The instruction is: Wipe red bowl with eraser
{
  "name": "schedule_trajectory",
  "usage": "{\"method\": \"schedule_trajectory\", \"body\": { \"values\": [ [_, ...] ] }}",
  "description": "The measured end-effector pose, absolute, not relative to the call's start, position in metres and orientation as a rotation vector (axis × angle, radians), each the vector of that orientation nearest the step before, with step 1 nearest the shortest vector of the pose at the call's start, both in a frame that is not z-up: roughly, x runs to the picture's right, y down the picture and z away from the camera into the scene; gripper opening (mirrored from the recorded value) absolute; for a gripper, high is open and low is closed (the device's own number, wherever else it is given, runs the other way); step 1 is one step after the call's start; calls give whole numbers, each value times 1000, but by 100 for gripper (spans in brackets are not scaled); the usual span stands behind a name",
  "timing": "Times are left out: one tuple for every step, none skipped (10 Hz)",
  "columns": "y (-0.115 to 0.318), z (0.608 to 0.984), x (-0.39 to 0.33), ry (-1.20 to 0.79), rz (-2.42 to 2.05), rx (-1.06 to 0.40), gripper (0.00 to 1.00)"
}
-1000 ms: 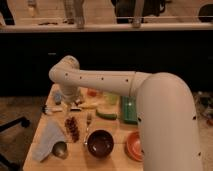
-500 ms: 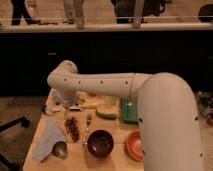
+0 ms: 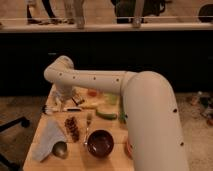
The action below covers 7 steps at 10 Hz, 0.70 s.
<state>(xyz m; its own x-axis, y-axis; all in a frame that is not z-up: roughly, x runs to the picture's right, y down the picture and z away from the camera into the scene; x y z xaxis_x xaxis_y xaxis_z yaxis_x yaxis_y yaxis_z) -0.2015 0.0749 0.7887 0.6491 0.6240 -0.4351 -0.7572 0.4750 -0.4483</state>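
**Gripper drifting left at the back of the desk, wide and empty**

You have the gripper (image 3: 59,101) low over the far left part of the desk (image 3: 75,159), a little further left and lower than a second ago. It stands wide, and I see nothing in it. The small dark block just to its right looks like the eraser (image 3: 76,101), though it is hard to make out. It lies on the desk, not yet gripped. The forearm now covers more of the red bowl (image 3: 128,148), so only a sliver shows at the near right, beside the dark maroon bowl (image 3: 100,144). To my eye you are lining up the pick, and wiping has not begun.
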Motion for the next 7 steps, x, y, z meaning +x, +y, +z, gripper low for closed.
{"method": "schedule_trajectory", "body": {
  "values": [
    [71, 799, -207, 215, 862, -668, 80],
    [71, 808, -210, 211, 870, -678, 80],
    [72, 820, -212, 212, 879, -689, 80],
    [74, 832, -215, 216, 889, -702, 80],
    [75, 843, -214, 223, 899, -712, 80],
    [77, 853, -214, 233, 903, -722, 80],
    [79, 863, -214, 242, 902, -730, 80]
  ]
}}
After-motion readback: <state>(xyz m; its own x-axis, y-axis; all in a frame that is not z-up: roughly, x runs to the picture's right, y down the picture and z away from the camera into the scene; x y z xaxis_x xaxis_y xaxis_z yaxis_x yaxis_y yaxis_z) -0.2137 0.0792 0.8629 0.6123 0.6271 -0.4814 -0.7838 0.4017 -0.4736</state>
